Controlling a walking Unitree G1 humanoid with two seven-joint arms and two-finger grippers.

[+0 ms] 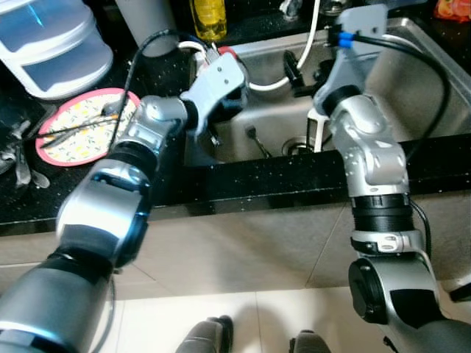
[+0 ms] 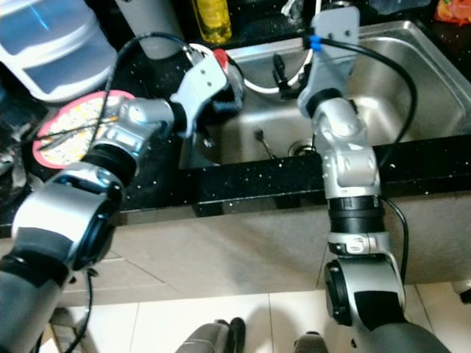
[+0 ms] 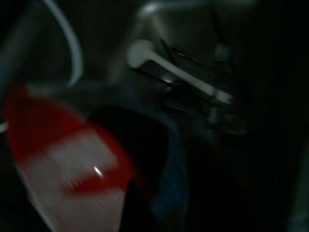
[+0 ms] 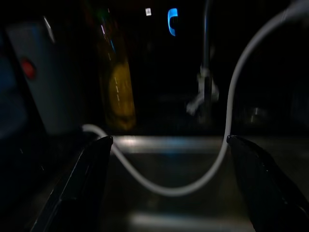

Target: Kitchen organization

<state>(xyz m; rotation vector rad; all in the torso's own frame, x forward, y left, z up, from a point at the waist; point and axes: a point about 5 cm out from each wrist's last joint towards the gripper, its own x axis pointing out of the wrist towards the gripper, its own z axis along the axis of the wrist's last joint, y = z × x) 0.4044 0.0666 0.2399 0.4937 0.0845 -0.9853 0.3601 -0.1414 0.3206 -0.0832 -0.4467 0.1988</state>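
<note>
My left gripper (image 1: pixel 224 99) hangs at the left rim of the steel sink (image 1: pixel 412 81), holding a red-and-white dish (image 2: pixel 218 56) that looms large and blurred in the left wrist view as the dish (image 3: pixel 53 159). My right gripper (image 4: pixel 169 140) is open over the sink basin, nothing between its fingers (image 4: pixel 87 183); it also shows as the right gripper (image 1: pixel 307 72). A white hose (image 4: pixel 159 186) loops across the basin beyond it. A white spoon (image 3: pixel 174 72) and dark cutlery (image 1: pixel 257 141) lie on the sink floor near the drain (image 1: pixel 294 145).
A pink patterned plate (image 1: pixel 77 136) with cutlery across it sits on the black counter (image 1: pixel 243 180) to the left. Behind it stands a clear plastic container (image 1: pixel 51 44). A yellow bottle (image 1: pixel 210 18) and a tap (image 4: pixel 206 82) stand behind the sink.
</note>
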